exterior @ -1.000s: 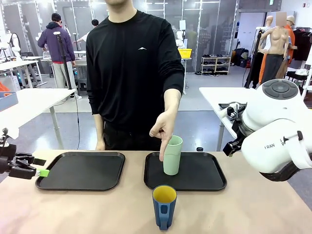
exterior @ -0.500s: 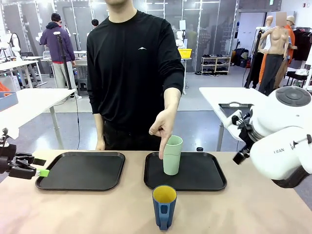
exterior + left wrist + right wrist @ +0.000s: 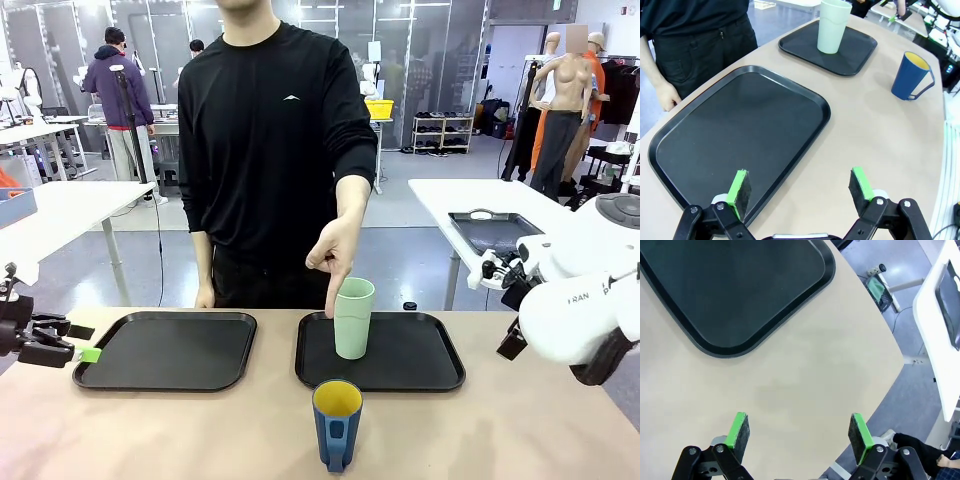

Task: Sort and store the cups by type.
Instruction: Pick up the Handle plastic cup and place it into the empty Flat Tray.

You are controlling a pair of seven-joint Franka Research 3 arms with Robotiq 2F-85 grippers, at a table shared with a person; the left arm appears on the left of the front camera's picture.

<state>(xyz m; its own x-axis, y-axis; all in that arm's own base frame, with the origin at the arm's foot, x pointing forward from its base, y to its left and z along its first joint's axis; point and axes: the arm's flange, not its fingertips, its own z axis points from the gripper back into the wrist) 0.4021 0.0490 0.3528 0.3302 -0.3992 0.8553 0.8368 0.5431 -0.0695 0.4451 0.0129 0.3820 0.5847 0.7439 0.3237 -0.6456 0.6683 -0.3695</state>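
**Front view.** The tumbler [image 3: 353, 318] stands upright on the right tray [image 3: 425, 362], towards its far left part. The person's hand [image 3: 335, 258] hangs over that tray with the index finger pointing down, its tip just beside the tumbler. Contact cannot be confirmed. The mug [image 3: 337, 422] stands upright on the bare table [image 3: 520, 430], in front of the right tray's near edge and outside both trays. The left tray [image 3: 167, 349] carries nothing. The left gripper [image 3: 88, 354] sits low at the table's left edge, just beside the left tray. The right arm [image 3: 585, 310] is raised at the far right, well apart from both cups.

**Left wrist view.** The left gripper [image 3: 800, 187] has its jaws spread wide with nothing between the pads. It hovers above the near rim of the left tray [image 3: 740, 125]. The tumbler [image 3: 834, 26] and the mug [image 3: 912, 75] are both well away from it.

**Right wrist view.** The right gripper [image 3: 797, 432] is also spread wide and holds nothing. It looks down on bare table beside a corner of a tray [image 3: 740, 285].

**Task status.** Judged from the layout, one cup is placed: the tumbler is on a tray. The mug is not yet stored. The empty left tray is its probable destination. Neither gripper is positioned for a grasp.
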